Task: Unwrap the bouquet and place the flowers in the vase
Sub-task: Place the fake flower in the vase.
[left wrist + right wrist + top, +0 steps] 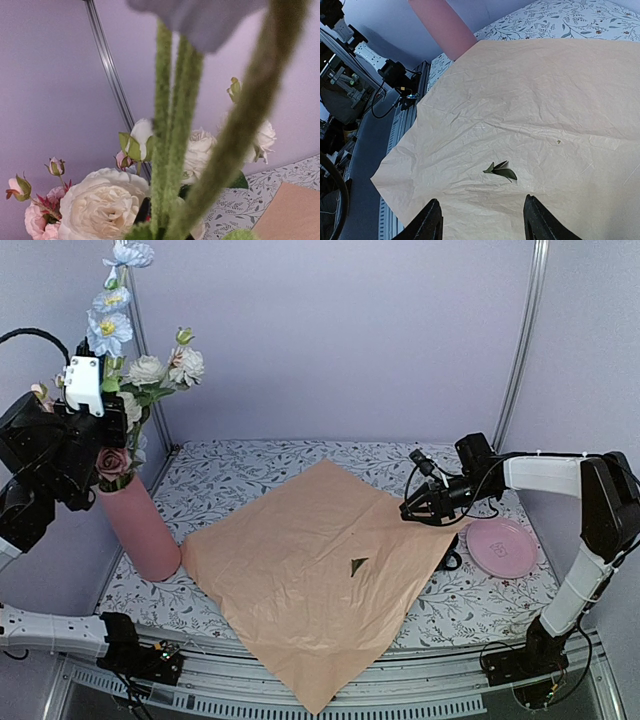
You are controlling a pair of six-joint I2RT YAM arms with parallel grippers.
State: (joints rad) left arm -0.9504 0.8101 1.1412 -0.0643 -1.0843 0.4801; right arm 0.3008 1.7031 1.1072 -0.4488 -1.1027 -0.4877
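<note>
standing in the vase (140, 525) at the far left of the table (480, 600), the flowers (130, 370) rise well above its rim: cream and pale pink blooms cluster low, and light blue ones reach highest against the back wall. the vase is upright on the leaf-patterned cloth, just beside the left corner of the wrapping paper (320, 570), which lies unfolded and crinkled with its peach-orange side up, its near corner hanging over the table's front edge. a small green leaf (358, 564) lies alone near the middle of the sheet. the left gripper (90, 390) is raised beside the upper stems, its jaws closed; from the left wrist view, fuzzy green stems (167, 150) run straight past the lens with cream roses below, but the fingers are out of sight, so i cannot tell whether a stem is pinched between them. the right gripper (410, 508) hovers over the right part of the paper with its jaws apart and nothing between them; its wrist view looks down on the sheet and the leaf (501, 171), with the vase (447, 25) at the far corner. a flat pink plate (502, 545) sits on the cloth just to the right of the paper.
</note>
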